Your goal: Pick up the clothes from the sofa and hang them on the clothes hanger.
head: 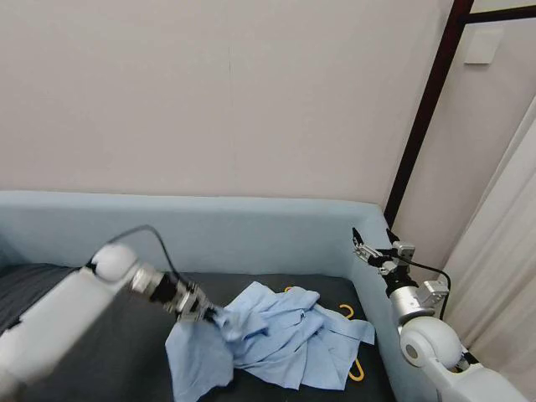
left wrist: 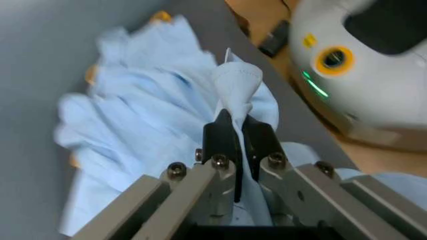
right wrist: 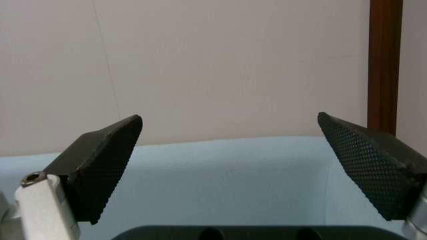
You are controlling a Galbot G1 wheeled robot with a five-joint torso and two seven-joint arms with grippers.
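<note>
Left gripper [head: 211, 315] low over sofa [head: 251, 239] seat, jaws clamped tight on bunched fold of light-blue shirt [head: 280, 335]. Shirt lies crumpled on dark seat cushion, partly covering yellow hanger [head: 358, 370]. Right gripper [head: 372, 243] raised near sofa's right armrest, jaws spread wide, holding nothing.
</note>
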